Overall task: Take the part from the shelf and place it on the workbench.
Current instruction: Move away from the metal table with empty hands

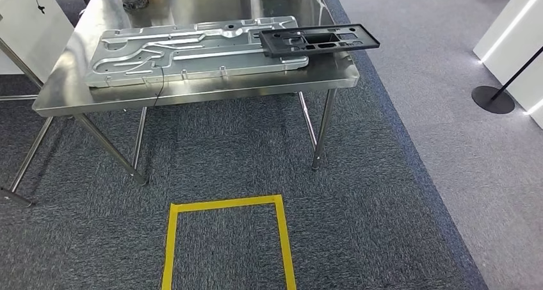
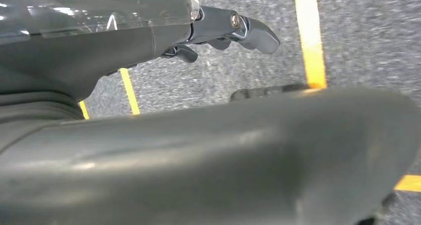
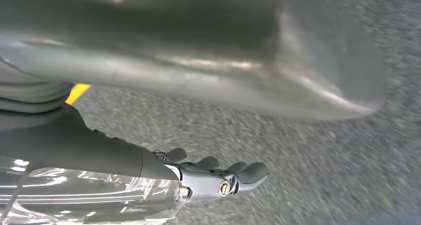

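A black plastic frame part [image 1: 318,40] lies flat at the right end of a large stamped silver panel [image 1: 192,50], its right end reaching past the panel. Both lie on the steel workbench [image 1: 192,95] ahead of me. My left hand [image 2: 149,145] hangs over the grey carpet with its fingers [image 2: 238,29] stretched out and nothing in it. My right hand [image 3: 213,178] hangs the same way, fingers straight and apart from the thick thumb [image 3: 198,61], holding nothing.
A yellow tape rectangle [image 1: 225,205] marks the carpet in front of the bench. A black stanchion base [image 1: 493,99] and white panels [image 1: 512,21] stand at the right. A white board [image 1: 32,21] leans at the left, and thin cables trail over the bench.
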Controlling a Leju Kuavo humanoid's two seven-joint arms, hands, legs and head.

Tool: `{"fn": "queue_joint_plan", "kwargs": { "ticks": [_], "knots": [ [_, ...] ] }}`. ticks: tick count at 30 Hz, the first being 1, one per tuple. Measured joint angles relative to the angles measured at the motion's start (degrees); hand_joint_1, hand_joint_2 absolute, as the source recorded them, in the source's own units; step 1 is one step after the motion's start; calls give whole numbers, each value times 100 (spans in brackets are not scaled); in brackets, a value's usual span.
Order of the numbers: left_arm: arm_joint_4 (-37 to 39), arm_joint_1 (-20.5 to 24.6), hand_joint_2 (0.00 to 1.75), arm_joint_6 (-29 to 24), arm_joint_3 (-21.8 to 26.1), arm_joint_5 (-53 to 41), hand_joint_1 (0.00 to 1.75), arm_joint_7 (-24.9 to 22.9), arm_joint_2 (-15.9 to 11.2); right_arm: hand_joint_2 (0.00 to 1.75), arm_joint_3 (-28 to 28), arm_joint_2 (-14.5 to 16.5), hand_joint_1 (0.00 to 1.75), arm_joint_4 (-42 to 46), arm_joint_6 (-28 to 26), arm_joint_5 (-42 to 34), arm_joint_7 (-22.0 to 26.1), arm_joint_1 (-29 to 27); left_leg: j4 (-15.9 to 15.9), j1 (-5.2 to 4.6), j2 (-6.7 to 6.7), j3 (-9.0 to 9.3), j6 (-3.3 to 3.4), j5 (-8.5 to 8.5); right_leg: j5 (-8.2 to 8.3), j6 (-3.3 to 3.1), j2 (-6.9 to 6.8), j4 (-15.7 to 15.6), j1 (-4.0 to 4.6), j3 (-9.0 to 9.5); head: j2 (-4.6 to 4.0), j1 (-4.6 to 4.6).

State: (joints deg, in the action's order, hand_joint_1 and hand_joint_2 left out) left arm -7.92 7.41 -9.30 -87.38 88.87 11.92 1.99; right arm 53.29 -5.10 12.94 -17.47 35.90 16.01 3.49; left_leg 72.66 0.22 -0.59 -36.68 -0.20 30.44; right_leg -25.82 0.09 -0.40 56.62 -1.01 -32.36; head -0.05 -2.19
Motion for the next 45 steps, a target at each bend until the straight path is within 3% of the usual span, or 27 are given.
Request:
{"fn": "queue_joint_plan", "kwargs": {
  "ticks": [2, 4, 5, 7, 8, 10, 12, 13, 14, 16, 18, 20, 22, 23, 25, 27, 28, 30, 31, 33, 35, 37, 39, 41, 42, 43, 45],
  "knots": [
    [1, 22, 0, -12, 0, -1, 0, -5, 0, 0, 0, 49, 0, -5, 29, 15, -44, 7, -820, -8, 11, 662, 50, -108, 100, 43, 5, 48, 9, -145, 0, 0],
    [1, 57, 0, -23, -1, -2, 0, -13, 0, 0, 0, 92, 0, -10, 73, 20, -68, 16, -1516, -29, 26, 1117, 105, 35, 198, 109, 3, 74, 21, -217, 0, 0],
    [1, 68, 0, -29, -1, -2, 0, -20, 0, 0, 0, 111, 0, -14, 103, 24, -77, 18, -1669, -45, 29, 1181, 138, 75, 252, 149, 0, 69, 25, -238, 0, 1],
    [1, 63, 0, -42, -1, -2, 0, -35, 0, 0, -1, 146, 0, -23, 157, 38, -84, 16, -1704, -48, 15, 1101, 225, -8, 282, 224, 4, 79, 6, -288, 0, 1],
    [1, 57, 0, -48, -1, -3, 0, -42, -1, 0, -2, 161, 0, -29, 170, 43, -86, 7, -1712, -48, 4, 1043, 275, -72, 157, 251, 9, 168, -3, -336, -1, 1],
    [1, 54, 0, -58, -1, -4, 0, -48, -2, 0, -2, 187, 0, -40, 190, 53, -90, -8, -1720, -57, -14, 885, 349, -210, -390, 284, 19, 680, -21, -509, -1, 2],
    [1, 52, 0, -62, -1, -4, 0, -49, -1, 87, -2, 201, 0, -44, 215, 71, -91, -9, -1710, -85, -15, 701, 378, -346, -848, 300, 22, 1414, -21, -666, -1, 1],
    [1, 51, 0, -61, -1, -3, 0, -49, -1, 131, -2, 210, 0, -44, 232, 87, -93, -8, -1698, -99, -16, 609, 380, -412, -874, 300, 23, 1646, -17, -662, -1, 1],
    [1, 50, 0, -60, -1, -2, 0, -49, 0, 175, -2, 220, 0, -45, 252, 105, -104, -7, -1678, -110, -17, 518, 379, -473, -769, 290, 23, 1698, -11, -570, -1, 1],
    [1, 52, 0, -52, -1, 0, 0, -47, 1, 175, -6, 241, 0, -49, 295, 133, -145, 2, -1616, -124, -16, 347, 367, -574, -449, 225, 23, 1201, 25, -79, -1, 1],
    [-1, 56, 0, -39, 1, 1, 0, -44, 9, 87, -15, 253, 0, -50, 330, 159, -197, 36, -1548, -145, -20, 219, 335, -655, -435, 132, 12, 314, 76, 546, 0, 1],
    [-2, 60, 0, -29, 1, 2, 0, -43, 19, 0, -23, 268, 0, -51, 350, 197, -256, 63, -1527, -144, -37, 156, 283, -751, -546, 66, 7, -168, 113, 811, 1, 1],
    [-1, 52, 0, -22, -1, 2, 0, -45, 19, 0, -26, 294, 0, -56, 372, 218, -320, 57, -1530, -128, -36, 122, 217, -818, -459, 11, 1, -235, 107, 764, 0, 1],
    [-1, 45, 0, -17, -1, 2, 0, -46, 17, 0, -27, 308, 0, -60, 386, 223, -350, 54, -1465, -120, -18, 86, 176, -723, -388, -27, -9, -254, 92, 715, -1, 1],
    [1, 34, 0, -4, -1, -1, 0, -46, 15, 87, -30, 340, 0, -66, 407, 241, -398, 54, -1030, -83, 15, -52, 92, -230, -241, -74, -27, -274, 67, 576, -1, 0],
    [1, 29, 0, 9, -1, -7, 0, -46, 15, 175, -33, 370, 0, -69, 413, 263, -444, 48, -302, -30, 21, -208, 14, 276, -109, -76, -28, -256, 63, 402, -2, 0],
    [1, 29, 0, 15, -2, -11, 0, -48, 15, 175, -34, 386, 0, -72, 410, 276, -475, 46, -18, -2, 21, -225, -18, 340, -46, -62, -30, -237, 58, 306, -2, 0],
    [1, 32, 0, 21, -4, -26, 0, -56, 15, 175, -35, 411, 0, -76, 405, 297, -549, 46, 31, 53, 20, -8, -72, 110, 66, -15, -32, -162, 36, 90, -2, 0],
    [1, 38, 0, 22, -6, -31, 0, -61, 15, 175, -35, 420, 0, -76, 403, 303, -578, 46, -200, 80, 20, 215, -94, -43, 108, 13, -31, -114, 22, -12, -2, 0],
    [0, 72, 0, 21, -10, -39, 0, -69, 19, 175, -35, 432, 0, -77, 398, 309, -645, 48, -1024, 110, 37, 841, -105, -40, 174, 85, -27, 8, 11, -183, -1, 1],
    [0, 99, 0, 22, -20, -46, 0, -84, 23, 175, -35, 442, 0, -79, 379, 320, -760, 59, -1565, 98, 56, 1170, -38, 129, 243, 171, -25, 85, 17, -268, 0, 1],
    [1, 92, 0, 31, -38, -57, 0, -103, 23, 175, -35, 453, 0, -82, 370, 347, -888, 62, -1615, 69, 51, 1117, 87, 111, 314, 258, -25, 81, -8, -294, -1, 2],
    [1, 84, 87, 42, -52, -51, 0, -120, 21, 175, -37, 469, 0, -86, 397, 392, -963, 47, -1628, 53, 32, 1034, 202, 12, 135, 311, -19, 222, -45, -372, -1, 2],
    [1, 85, 175, 43, -55, -32, 0, -149, 21, 175, -42, 489, 0, -89, 428, 432, -995, 44, -1633, 33, 16, 913, 269, -98, -396, 324, -9, 770, -46, -562, -2, 2],
    [1, 84, 175, 37, -55, -22, 0, -194, 21, 175, -46, 496, 0, -90, 439, 453, -1016, 47, -1629, 16, 12, 845, 288, -146, -647, 324, -5, 1140, -39, -668, -1, 2],
    [1, 82, 175, 28, -55, -11, 0, -277, 22, 175, -56, 500, 0, -90, 456, 484, -1047, 50, -1624, -2, 9, 781, 300, -192, -784, 322, -1, 1459, -32, -735, -1, 2],
    [1, 75, 175, 24, -55, 10, 0, -513, 23, 175, -90, 505, 0, -91, 507, 560, -1124, 50, -1611, -39, 6, 674, 307, -267, -694, 291, 5, 1611, -16, -627, 0, 2]
  ]
}}
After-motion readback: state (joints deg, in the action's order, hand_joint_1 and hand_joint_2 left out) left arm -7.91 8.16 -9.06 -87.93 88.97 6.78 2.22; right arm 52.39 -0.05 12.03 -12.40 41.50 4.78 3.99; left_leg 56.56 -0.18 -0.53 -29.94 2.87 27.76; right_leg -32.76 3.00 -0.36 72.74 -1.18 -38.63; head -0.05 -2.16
